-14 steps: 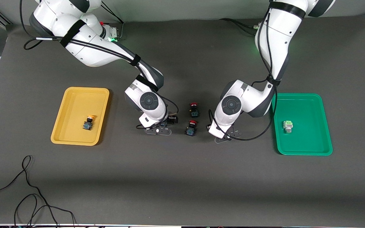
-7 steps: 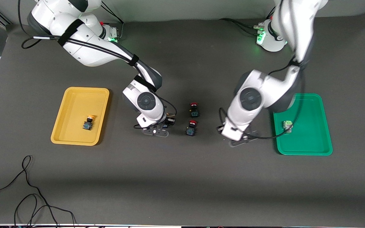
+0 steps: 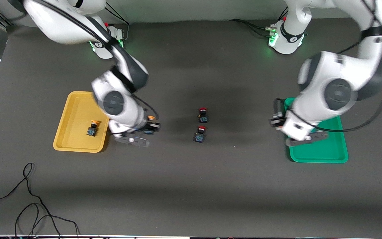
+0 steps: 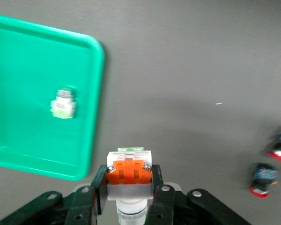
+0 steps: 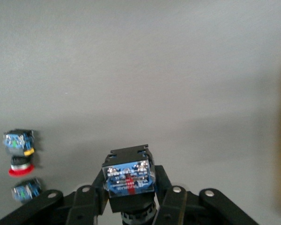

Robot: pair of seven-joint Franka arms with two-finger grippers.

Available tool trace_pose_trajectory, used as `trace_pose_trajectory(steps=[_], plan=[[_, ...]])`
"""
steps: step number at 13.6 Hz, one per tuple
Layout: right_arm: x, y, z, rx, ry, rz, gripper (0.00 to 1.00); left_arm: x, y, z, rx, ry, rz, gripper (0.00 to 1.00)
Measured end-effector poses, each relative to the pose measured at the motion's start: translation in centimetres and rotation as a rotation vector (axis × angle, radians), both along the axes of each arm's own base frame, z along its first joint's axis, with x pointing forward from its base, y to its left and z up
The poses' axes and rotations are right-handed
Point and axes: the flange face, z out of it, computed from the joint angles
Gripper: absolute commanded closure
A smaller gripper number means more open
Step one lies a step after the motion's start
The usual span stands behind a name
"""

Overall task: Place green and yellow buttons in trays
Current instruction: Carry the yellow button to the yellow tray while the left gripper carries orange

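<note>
1. The right gripper [image 5: 129,199] is clamped on a black-bodied button with a yellow-orange cap [image 3: 150,118], holding it up over the bare table just beside the yellow tray [image 3: 78,147], toward the right arm's end of the table.
2. A second yellow-capped button [image 3: 92,128] lies inside the yellow tray, near its rim on the gripper's side.
3. The left gripper [image 4: 129,199] is closed on a white-grey button with a light-green face [image 4: 129,171], hanging over the table at the edge of the green tray [image 3: 320,157].
4. Another green-faced button [image 4: 62,104] rests on the floor of the green tray, apart from the rim.
5. Two red-capped buttons [image 3: 203,114] [image 3: 199,134] sit on the table midway between the two trays, one nearer the front camera than the other.
6. The table [image 3: 191,186] is covered in dark grey cloth; a loose black cable [image 3: 28,205] curls on it near the front camera at the right arm's end.
7. Both arms reach from their bases and bend down, each wrist over its own tray's inner edge.
</note>
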Motion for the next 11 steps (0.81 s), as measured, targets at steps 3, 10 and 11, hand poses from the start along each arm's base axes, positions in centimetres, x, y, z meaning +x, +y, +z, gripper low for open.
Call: trace_pose_trajectory(steps=[3, 10, 11], plan=[[0.9, -6.7, 5.5, -0.029, -0.015, 0.027, 1.0, 1.0, 11.1, -0.3, -0.037, 0.021, -0.078, 0.76], [2.0, -22.2, 5.6, -0.056, 0.019, 0.151, 1.0, -1.7, 23.6, -9.6, -0.022, -0.045, -0.195, 0.75], [2.1, -24.7, 4.8, -0.045, 0.016, 0.163, 1.0, -2.7, 23.7, -12.1, -0.015, -0.063, -0.201, 0.75]])
